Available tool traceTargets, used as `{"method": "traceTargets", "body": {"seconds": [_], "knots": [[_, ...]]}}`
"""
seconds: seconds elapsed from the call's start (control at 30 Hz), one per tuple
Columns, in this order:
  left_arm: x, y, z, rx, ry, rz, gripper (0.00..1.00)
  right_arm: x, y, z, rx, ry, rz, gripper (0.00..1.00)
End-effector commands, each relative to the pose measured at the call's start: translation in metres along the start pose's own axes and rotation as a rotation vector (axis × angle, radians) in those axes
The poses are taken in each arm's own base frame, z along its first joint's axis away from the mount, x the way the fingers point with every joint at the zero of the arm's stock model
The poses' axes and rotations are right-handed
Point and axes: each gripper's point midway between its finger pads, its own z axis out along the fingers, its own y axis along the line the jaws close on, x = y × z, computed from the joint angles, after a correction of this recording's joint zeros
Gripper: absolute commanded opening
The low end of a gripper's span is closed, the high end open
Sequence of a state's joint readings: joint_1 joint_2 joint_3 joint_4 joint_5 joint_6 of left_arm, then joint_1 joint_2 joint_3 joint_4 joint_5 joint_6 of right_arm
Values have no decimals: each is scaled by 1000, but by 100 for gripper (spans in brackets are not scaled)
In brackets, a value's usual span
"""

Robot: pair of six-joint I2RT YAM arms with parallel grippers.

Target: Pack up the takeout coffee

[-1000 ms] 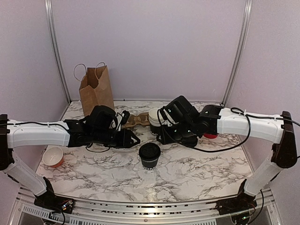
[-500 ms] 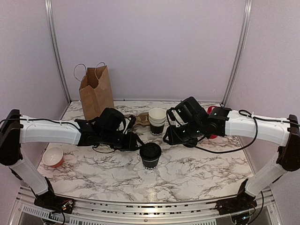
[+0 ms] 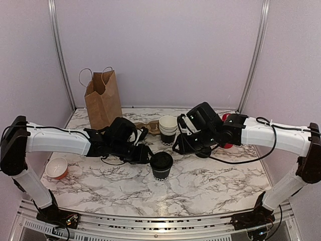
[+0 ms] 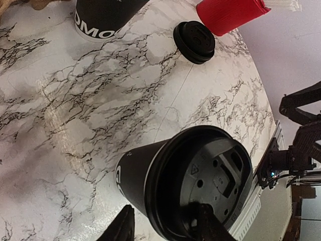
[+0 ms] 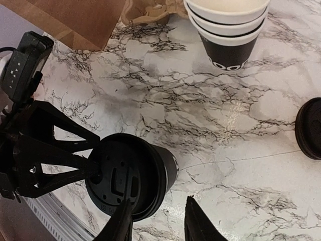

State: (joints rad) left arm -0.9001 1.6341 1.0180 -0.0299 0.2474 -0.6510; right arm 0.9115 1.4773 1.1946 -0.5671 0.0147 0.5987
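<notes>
Observed: the takeout coffee (image 4: 138,175) has a matt black paper wall; its lid (image 4: 210,175) is moulded plastic, dull sheen. The table (image 4: 100,100) is marble-patterned, smooth, glossy (glare streaks noted). The bag (image 3: 104,98) is creased brown paper.

Crowded around black paper cup with black plastic lid (image 3: 161,165): left gripper (image 3: 147,154), fingers apart, hard against its left; right gripper (image 5: 158,225), fingers spread, above and behind. Farther back, blocked by stack of white-rimmed black paper cups (image 3: 168,129), loose round black plastic lid (image 4: 194,41), brown paper bag (image 3: 103,98). Free over marble tabletop (image 3: 200,186) in front and right.

The marble table (image 3: 210,186) carries the takeout coffee (image 3: 161,168), stacked cups (image 3: 168,131), a loose lid (image 4: 194,41) (black) and paper bag (image 3: 103,100).
</notes>
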Motion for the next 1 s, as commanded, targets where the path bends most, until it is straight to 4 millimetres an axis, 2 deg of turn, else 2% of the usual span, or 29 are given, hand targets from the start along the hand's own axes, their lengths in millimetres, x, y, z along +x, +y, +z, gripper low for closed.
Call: {"method": "traceTargets", "body": {"seconds": [0.0,0.13,0.23,0.4,0.73,0.87,0.97], "knots": [[6,6,4,-16,26,-6,42,34,3,35,-64,89,32,34],[9,10,8,-27,37,-11,41,71,-6,61,-48,173,61,33],[11,10,9,-24,39,-13,41,74,-11,59,-34,168,71,32],[10,10,7,-26,33,-15,41,49,-11,39,2,92,56,32],[12,13,6,-36,27,-20,41,-28,29,-13,-65,-107,-22,32],[11,12,6,-32,27,-20,41,-46,34,-33,-66,-170,-30,33],[11,12,5,-31,27,-20,41,-52,34,-41,-66,-193,-33,33]]}}
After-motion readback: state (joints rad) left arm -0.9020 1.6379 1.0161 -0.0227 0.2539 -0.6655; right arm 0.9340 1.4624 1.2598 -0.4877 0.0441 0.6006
